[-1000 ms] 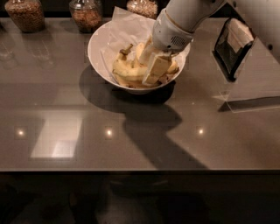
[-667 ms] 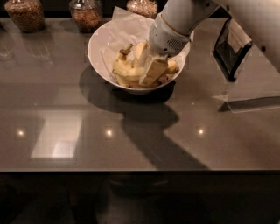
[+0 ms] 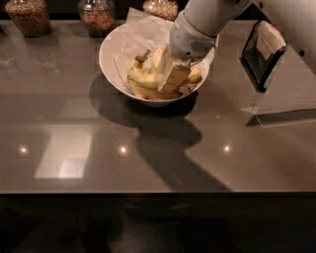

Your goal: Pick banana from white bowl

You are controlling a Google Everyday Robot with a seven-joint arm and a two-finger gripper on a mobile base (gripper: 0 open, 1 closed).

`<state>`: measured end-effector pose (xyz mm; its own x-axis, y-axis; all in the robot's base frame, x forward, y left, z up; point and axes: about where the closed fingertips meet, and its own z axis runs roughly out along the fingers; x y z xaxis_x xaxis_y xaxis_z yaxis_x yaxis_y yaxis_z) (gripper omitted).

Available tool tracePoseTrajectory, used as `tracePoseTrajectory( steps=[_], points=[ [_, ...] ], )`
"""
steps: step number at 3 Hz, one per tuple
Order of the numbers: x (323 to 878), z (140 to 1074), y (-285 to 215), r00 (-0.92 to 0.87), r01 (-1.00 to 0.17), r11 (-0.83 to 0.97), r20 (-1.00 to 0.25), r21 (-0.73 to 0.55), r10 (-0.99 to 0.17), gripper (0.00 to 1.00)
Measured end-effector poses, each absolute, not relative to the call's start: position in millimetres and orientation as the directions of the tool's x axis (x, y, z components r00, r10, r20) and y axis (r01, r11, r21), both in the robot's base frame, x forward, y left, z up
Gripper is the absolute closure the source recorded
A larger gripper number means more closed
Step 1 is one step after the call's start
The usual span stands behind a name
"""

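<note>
Reaching down inside the white bowl (image 3: 109, 69), the claw (image 3: 171, 83) sits amid the banana (image 3: 142, 79) heap lying there (apart or clamped cannot be told). It should settle squarely around one fruit, then lift straight up.

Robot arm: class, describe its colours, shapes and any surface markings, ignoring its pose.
The arm is smooth, rounded and white. Its wrist is a pale grey cylinder with a patch of small vent holes. The gripper, inside the white bowl among the bananas, is pale tan and flat-sided. No cables show.
</note>
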<state>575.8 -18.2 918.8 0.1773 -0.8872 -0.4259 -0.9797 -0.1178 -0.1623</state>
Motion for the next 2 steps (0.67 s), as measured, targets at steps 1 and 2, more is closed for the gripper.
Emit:
tracePoseTrajectory(
  steps=[1, 2],
  points=[
    [575.7, 918.9, -18.3, 0.177, -0.980, -0.118, -0.426, -0.163, -0.887, 1.00],
    [562.7, 942.0, -35.1, 0.170, -0.976, -0.099, -0.399, -0.191, -0.901, 1.00]
  ],
)
